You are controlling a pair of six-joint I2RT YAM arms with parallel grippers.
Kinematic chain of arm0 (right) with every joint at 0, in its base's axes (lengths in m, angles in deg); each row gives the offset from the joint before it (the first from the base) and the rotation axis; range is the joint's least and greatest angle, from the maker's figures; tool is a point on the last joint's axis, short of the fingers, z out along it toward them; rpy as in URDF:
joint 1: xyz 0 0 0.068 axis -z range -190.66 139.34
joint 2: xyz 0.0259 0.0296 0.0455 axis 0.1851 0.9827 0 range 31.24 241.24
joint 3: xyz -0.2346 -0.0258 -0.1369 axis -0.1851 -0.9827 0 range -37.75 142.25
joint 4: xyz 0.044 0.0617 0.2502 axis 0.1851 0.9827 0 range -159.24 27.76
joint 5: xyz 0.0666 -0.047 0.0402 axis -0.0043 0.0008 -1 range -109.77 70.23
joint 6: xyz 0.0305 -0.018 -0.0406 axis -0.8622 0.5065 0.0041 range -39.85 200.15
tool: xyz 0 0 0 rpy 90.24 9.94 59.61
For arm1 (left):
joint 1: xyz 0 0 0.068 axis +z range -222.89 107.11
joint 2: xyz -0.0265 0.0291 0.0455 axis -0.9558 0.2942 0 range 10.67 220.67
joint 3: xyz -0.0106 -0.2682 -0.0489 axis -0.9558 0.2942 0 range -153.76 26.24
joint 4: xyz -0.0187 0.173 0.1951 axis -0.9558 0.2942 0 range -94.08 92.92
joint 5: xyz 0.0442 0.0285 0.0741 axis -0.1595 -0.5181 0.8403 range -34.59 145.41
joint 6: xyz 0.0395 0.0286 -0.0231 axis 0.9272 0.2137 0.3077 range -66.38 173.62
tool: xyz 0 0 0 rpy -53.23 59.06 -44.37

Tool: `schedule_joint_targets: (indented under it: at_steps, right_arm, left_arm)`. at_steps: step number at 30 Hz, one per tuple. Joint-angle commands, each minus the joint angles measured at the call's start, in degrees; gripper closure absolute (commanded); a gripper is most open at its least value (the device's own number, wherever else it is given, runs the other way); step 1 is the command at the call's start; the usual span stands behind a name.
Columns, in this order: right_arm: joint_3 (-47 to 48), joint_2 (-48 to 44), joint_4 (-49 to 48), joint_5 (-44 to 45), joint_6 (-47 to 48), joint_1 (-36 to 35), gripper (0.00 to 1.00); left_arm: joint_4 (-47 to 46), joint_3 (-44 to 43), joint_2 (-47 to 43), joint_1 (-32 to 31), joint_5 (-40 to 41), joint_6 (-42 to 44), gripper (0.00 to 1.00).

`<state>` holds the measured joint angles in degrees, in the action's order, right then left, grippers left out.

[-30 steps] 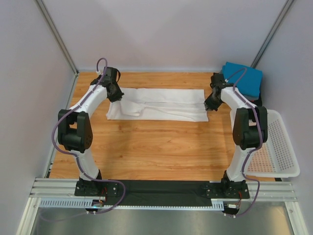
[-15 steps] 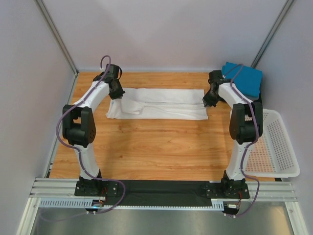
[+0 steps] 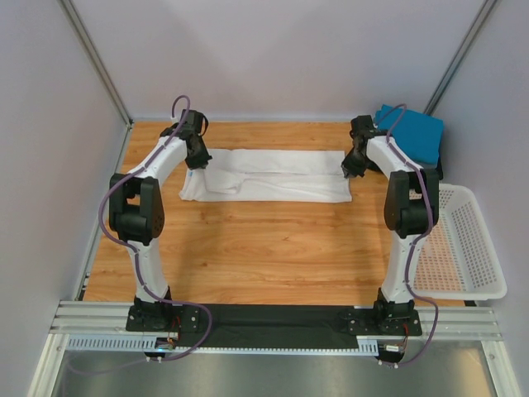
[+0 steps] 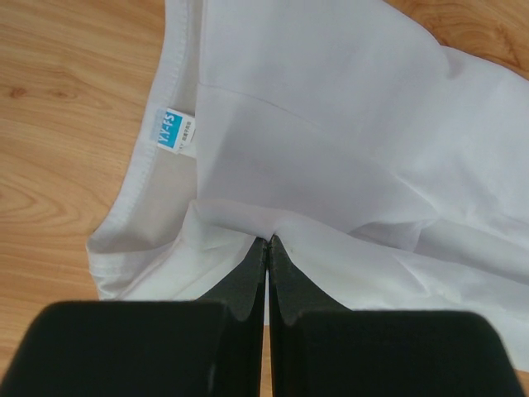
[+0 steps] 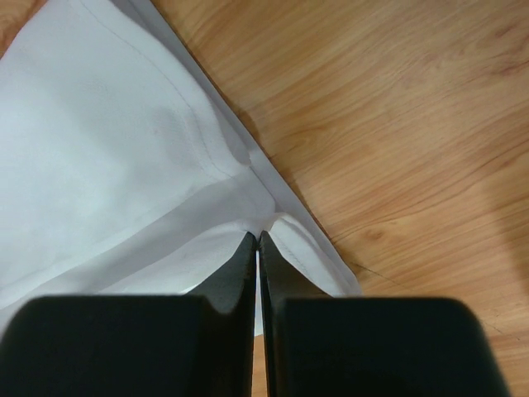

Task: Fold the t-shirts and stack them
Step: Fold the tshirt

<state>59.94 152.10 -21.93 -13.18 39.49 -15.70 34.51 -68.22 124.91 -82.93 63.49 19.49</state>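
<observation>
Both arms reach toward the desk's (image 3: 264, 248) far edge. One white t-shirt (image 3: 273, 175) lies stretched along that edge, left gripper (image 4: 267, 240) clamped on its left end, right gripper (image 5: 257, 236) on its right. One blue t-shirt (image 3: 411, 132) (folded) occupies the far-right corner; one basket (image 3: 479, 285) flanks the right edge.

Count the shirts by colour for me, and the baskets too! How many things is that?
white shirt: 1
blue shirt: 1
white basket: 1
Total: 3
A dark edge peeks out under the blue shirt. It is too hidden to name, so it is not counted.
</observation>
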Motion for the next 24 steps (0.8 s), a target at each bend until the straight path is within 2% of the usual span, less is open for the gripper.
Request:
schedule_joint_targets:
  at_steps: [1,21,24]
  right_arm:
    - [3.03,0.78,0.33,1.58,1.2,0.29,1.0]
    - [8.92,4.91,1.03,1.67,3.05,0.29,0.99]
    - [9.36,5.09,0.85,1.23,3.4,0.2,0.87]
  left_arm:
    - [0.17,-2.75,0.2,-0.06,1.24,0.82,1.0]
    - [0.43,-4.86,2.66,-0.06,0.98,1.26,1.0]
    - [0.43,-5.47,3.19,-0.06,0.63,1.43,1.0]
